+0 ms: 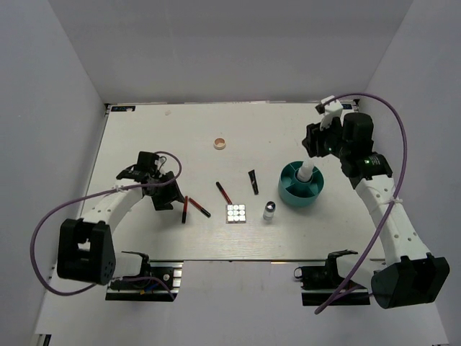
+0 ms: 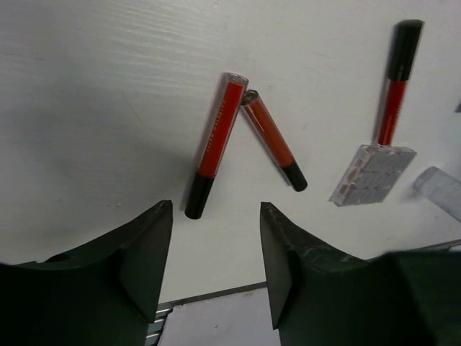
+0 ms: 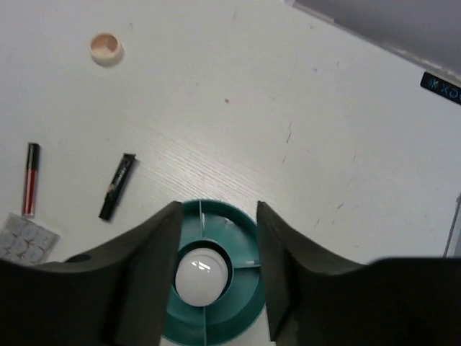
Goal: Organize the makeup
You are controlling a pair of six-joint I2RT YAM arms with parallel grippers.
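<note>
Both my pincers are released: the right pincer (image 3: 217,223) hangs over the teal tub (image 3: 241,218), where the white bottle (image 3: 202,281) stands in the middle well. The left pincer (image 2: 216,216) hovers near two red-and-black pencils (image 2: 215,144) whose top ends touch. A third pencil (image 2: 395,79), the palette (image 2: 373,175), vial (image 1: 269,211), black tube (image 3: 117,186) and peach compact (image 3: 106,47) lie spread over the table (image 1: 144,130).

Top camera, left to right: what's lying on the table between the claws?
Red pencil → second red pencil → peach compact → palette → black tube → vial → teal tub holding the white bottle. Third pencil skipped: it overlaps.
</note>
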